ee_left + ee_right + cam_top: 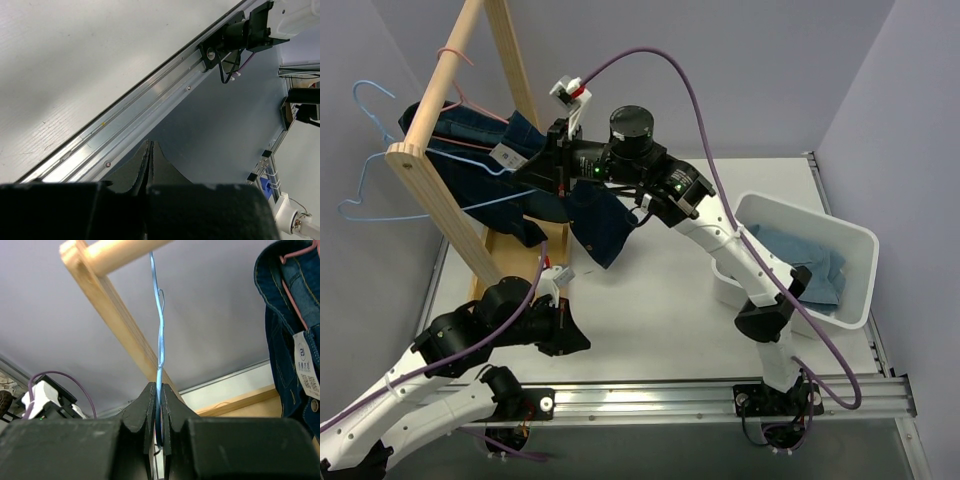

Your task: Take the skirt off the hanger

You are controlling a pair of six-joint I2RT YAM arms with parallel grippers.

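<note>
A wooden rack (440, 190) stands at the far left. A pink hanger (470, 100) hangs on its rod, with dark denim (470, 130) on it; my right gripper holds a bare light blue wire hanger. A fold of dark blue skirt cloth (595, 225) hangs down below my right gripper (542, 160). In the right wrist view, the right gripper (159, 385) is shut on the blue hanger wire (159, 330), which runs up past the rod (115, 250). Denim on the pink hanger (285, 315) is to its right. My left gripper (578, 343) is shut and empty, low over the table's near edge (150, 142).
A white bin (855, 240) holding a light blue garment (810, 265) stands at the right of the table. The metal rail (660, 395) with the arm bases runs along the near edge. A purple cable (700, 120) loops above the right arm.
</note>
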